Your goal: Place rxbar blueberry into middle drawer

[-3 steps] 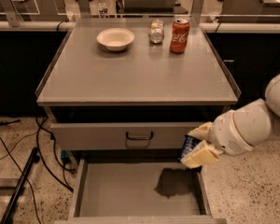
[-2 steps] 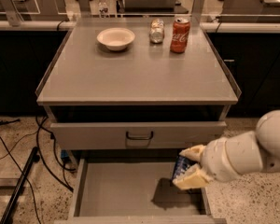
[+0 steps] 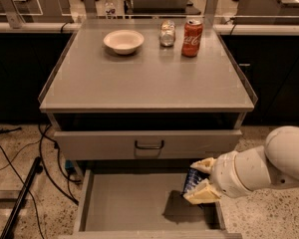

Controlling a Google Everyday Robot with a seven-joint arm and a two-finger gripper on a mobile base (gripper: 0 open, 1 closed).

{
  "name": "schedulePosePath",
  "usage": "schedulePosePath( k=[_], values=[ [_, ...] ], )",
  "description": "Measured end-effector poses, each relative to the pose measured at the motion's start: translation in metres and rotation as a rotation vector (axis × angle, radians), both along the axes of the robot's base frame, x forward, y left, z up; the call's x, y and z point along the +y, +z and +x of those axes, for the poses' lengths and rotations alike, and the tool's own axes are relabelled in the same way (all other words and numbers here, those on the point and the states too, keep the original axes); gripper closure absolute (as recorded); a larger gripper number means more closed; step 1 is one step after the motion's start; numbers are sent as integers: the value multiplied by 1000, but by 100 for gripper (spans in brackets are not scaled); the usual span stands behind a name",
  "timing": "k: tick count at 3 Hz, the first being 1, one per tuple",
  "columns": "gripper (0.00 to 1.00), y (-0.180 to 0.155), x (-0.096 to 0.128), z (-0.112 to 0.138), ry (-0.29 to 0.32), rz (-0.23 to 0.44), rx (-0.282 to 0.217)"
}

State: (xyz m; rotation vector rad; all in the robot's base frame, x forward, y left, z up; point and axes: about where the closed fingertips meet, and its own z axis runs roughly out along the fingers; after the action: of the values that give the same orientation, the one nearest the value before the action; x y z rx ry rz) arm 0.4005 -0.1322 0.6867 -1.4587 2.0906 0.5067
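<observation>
The middle drawer [image 3: 124, 203] is pulled open at the bottom of the camera view, a wide grey tray with a flat floor. My gripper [image 3: 201, 179] hangs over the drawer's right side, just inside its right wall. It is shut on the rxbar blueberry [image 3: 192, 181], a dark navy-blue bar held between the pale fingers [image 3: 203, 192]. The bar is a little above the drawer floor and casts a shadow on it. Most of the bar is hidden by the fingers.
A closed grey drawer front with a black handle [image 3: 149, 145] sits above the open drawer. On the cabinet top [image 3: 139, 78] stand a white bowl [image 3: 123, 41], a glass jar [image 3: 167, 33] and a red cola can [image 3: 192, 37]. Cables [image 3: 20, 153] lie on the floor at left.
My gripper has moved down and to the left with the bar, from beside the drawer front to low over the open drawer's right side.
</observation>
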Motion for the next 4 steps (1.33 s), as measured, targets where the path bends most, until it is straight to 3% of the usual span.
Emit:
schedulePosePath(
  k=[1, 2, 3, 4],
  values=[
    [100, -34, 0, 4, 23, -29, -36],
    [100, -69, 9, 19, 40, -20, -105],
    [100, -103, 22, 33, 59, 18, -153],
    [100, -155, 48, 46, 93, 70, -151]
  ],
)
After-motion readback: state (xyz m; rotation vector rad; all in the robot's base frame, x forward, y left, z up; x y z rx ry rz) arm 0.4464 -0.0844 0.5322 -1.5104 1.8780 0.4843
